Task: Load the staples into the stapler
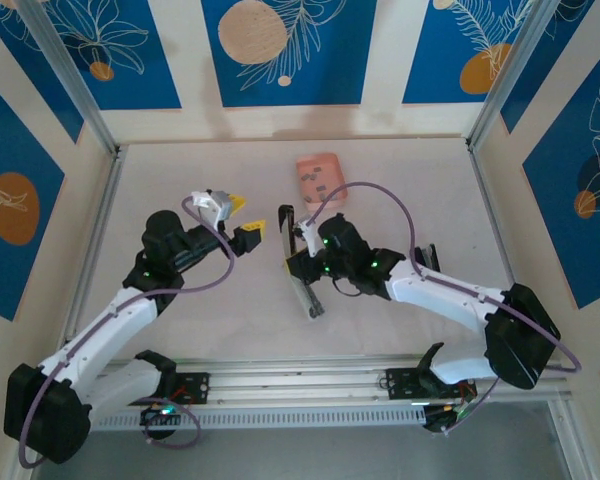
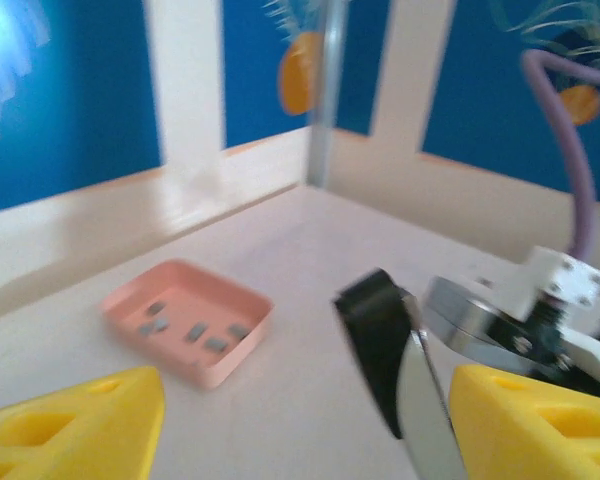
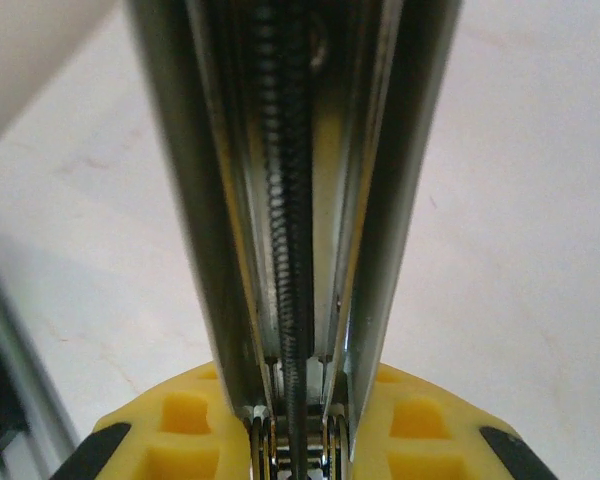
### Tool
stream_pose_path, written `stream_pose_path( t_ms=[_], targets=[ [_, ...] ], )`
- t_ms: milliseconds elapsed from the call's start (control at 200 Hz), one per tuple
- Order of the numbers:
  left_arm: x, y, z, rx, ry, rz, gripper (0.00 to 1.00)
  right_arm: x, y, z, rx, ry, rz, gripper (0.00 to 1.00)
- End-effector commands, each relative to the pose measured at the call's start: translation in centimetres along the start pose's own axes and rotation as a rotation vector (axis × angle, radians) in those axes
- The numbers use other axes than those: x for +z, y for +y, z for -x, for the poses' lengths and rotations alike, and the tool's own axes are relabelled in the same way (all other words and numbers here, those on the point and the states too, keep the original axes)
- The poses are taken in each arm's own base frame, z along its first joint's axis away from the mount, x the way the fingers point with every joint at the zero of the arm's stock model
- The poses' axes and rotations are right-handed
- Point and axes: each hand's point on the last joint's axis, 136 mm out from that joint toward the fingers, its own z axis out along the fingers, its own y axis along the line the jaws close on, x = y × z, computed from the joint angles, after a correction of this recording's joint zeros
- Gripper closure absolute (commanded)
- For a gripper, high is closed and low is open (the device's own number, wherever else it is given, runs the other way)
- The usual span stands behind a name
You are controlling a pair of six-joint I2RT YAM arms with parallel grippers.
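The stapler (image 1: 310, 295) hangs open above the middle of the table, its black bar (image 1: 286, 227) pointing away and its silver rail toward the near edge. My right gripper (image 1: 302, 262) is shut on it. In the right wrist view the rail (image 3: 290, 200) with its long spring runs up from between the yellow fingers (image 3: 170, 430), the right gripper (image 3: 295, 445) clamping its base. Several small grey staples (image 2: 195, 330) lie in the pink tray (image 2: 230, 365). My left gripper (image 1: 242, 218) hovers open just left of the stapler (image 2: 380, 350), holding nothing; its fingertips frame (image 2: 300, 440).
The pink tray (image 1: 320, 178) sits at the back centre of the table, beyond the stapler. Aluminium frame posts and patterned walls close in the table on three sides. A purple cable (image 1: 400, 205) loops above the right arm.
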Motion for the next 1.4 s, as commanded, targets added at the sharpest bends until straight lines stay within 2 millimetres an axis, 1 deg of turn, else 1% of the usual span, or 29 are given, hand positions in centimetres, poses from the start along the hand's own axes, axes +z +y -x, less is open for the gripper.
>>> stream_pose_path(
  t_ms=[0, 80, 160, 190, 205, 305, 330, 410, 550, 635, 665, 690, 740, 765, 825, 845, 1005, 1185, 1300, 1396],
  targets=[
    [-1.3, 3.5, -2.4, -0.042, 0.093, 0.233, 0.26, 0.4, -2.7, -0.7, 0.211, 0.018, -0.222, 1.00],
    [-1.8, 4.2, -3.7, -0.049, 0.133, 0.281, 0.25, 1.3, -3.6, -2.0, 0.286, 0.080, -0.291, 1.00],
    [-2.1, 4.2, -4.6, -0.054, 0.148, 0.289, 0.25, 2.1, -4.4, -2.7, 0.337, 0.137, -0.361, 1.00],
    [-2.2, 4.2, -4.9, -0.060, 0.152, 0.290, 0.25, 2.4, -4.6, -2.7, 0.347, 0.150, -0.384, 1.00],
    [-2.2, 4.2, -5.0, -0.062, 0.151, 0.290, 0.26, 2.6, -4.8, -3.0, 0.353, 0.164, -0.399, 1.00],
    [-2.3, 4.1, -5.9, -0.082, 0.159, 0.285, 0.25, 3.7, -5.4, -3.3, 0.380, 0.221, -0.468, 1.00],
    [-2.2, 4.1, -6.2, -0.087, 0.165, 0.284, 0.25, 4.0, -5.4, -3.1, 0.384, 0.231, -0.477, 1.00],
    [-2.1, 4.0, -6.8, -0.102, 0.179, 0.278, 0.25, 5.1, -6.0, -3.6, 0.410, 0.283, -0.525, 1.00],
    [-2.0, 3.9, -7.4, -0.123, 0.196, 0.271, 0.25, 6.8, -6.7, -4.0, 0.435, 0.348, -0.591, 1.00],
    [-2.1, 3.9, -7.5, -0.124, 0.196, 0.275, 0.25, 7.6, -6.9, -3.8, 0.435, 0.360, -0.613, 1.00],
    [-2.1, 4.0, -7.6, -0.122, 0.195, 0.278, 0.25, 7.8, -6.9, -3.6, 0.435, 0.359, -0.614, 0.95],
    [-2.1, 4.0, -7.6, -0.122, 0.194, 0.282, 0.25, 8.0, -6.8, -3.5, 0.434, 0.357, -0.614, 0.89],
    [-2.2, 4.1, -7.7, -0.119, 0.195, 0.286, 0.25, 8.3, -6.8, -3.3, 0.438, 0.360, -0.605, 0.70],
    [-2.2, 4.1, -7.6, -0.117, 0.193, 0.288, 0.24, 8.4, -6.6, -3.3, 0.438, 0.364, -0.595, 0.64],
    [-2.2, 4.1, -7.5, -0.111, 0.192, 0.288, 0.24, 9.0, -6.2, -3.2, 0.429, 0.379, -0.563, 0.56],
    [-2.2, 4.1, -7.6, -0.110, 0.192, 0.288, 0.24, 9.1, -6.1, -3.2, 0.427, 0.381, -0.560, 0.55],
    [-2.1, 4.1, -7.5, -0.113, 0.183, 0.284, 0.24, 9.6, -5.9, -3.5, 0.432, 0.402, -0.547, 0.55],
    [-2.1, 4.1, -7.2, -0.114, 0.169, 0.284, 0.24, 9.6, -6.3, -4.4, 0.440, 0.431, -0.563, 0.56],
    [-2.1, 4.2, -7.2, -0.115, 0.172, 0.288, 0.24, 9.7, -6.5, -4.8, 0.447, 0.437, -0.562, 0.58],
    [-2.1, 4.1, -7.3, -0.115, 0.176, 0.286, 0.24, 10.1, -6.8, -5.2, 0.459, 0.445, -0.551, 0.64]
  ],
)
